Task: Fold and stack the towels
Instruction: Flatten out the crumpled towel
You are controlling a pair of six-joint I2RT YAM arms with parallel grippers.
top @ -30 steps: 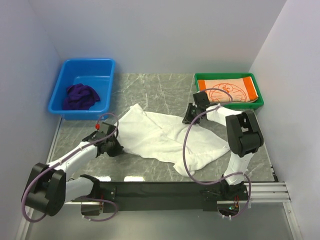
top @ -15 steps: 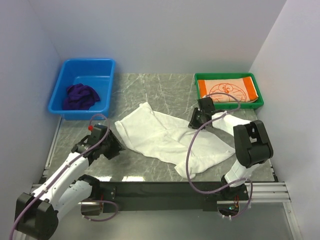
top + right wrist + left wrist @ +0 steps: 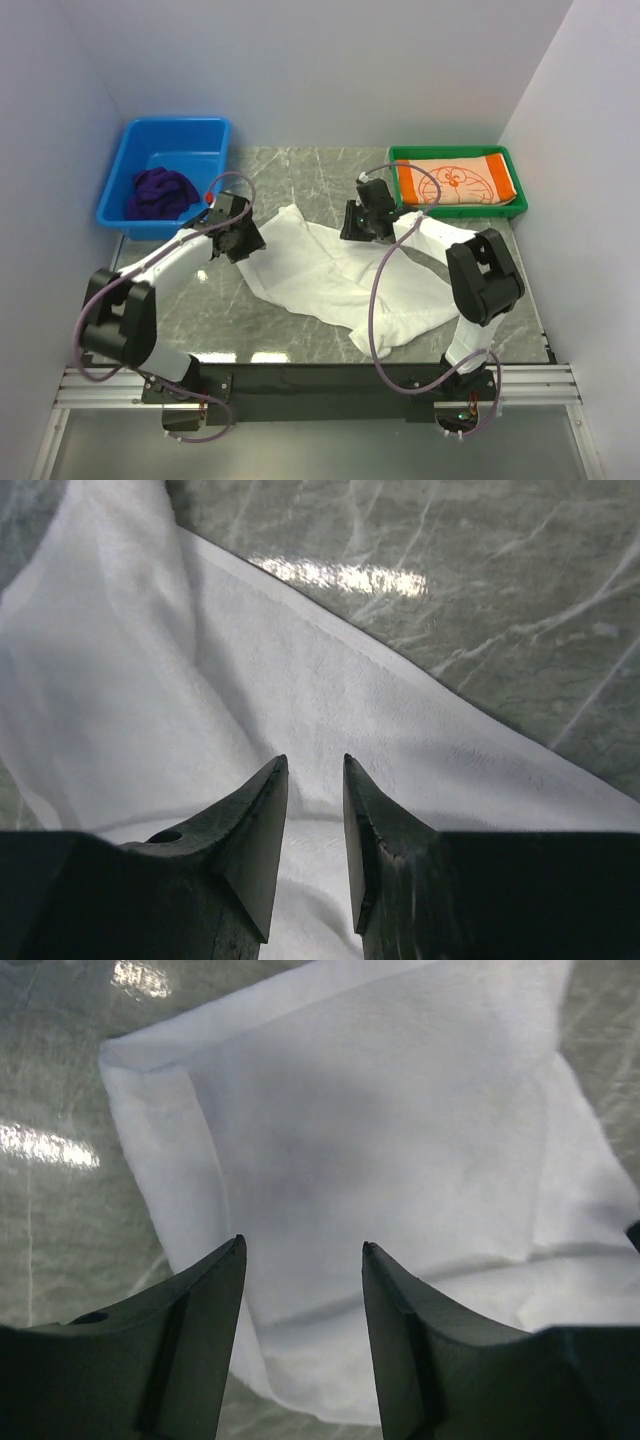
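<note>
The white towel (image 3: 335, 280) lies loosely spread and rumpled on the marble table (image 3: 300, 175), running from a folded corner at the far left to a bunched end near the front right, with creases and an overlapped layer through its middle. The left gripper (image 3: 243, 240) is at the towel's far-left corner. In the left wrist view its fingers (image 3: 200, 1310) stand well apart with nothing between them, and the towel's doubled edge lies just below. The right gripper (image 3: 358, 222) is at the towel's far edge, near the middle of the table. In the right wrist view its fingers (image 3: 255, 820) leave only a narrow gap, through which the white cloth shows. They hold nothing, and whether the tips touch the cloth cannot be told. The orange towel (image 3: 455, 183), printed with a white cartoon face, lies folded flat in the green tray (image 3: 450, 150) at the far right. The purple towel (image 3: 160, 193) sits in a crumpled heap in the blue bin (image 3: 150, 226) at the far left. Both arms reach out from the near edge, cables looping over them.
</note>
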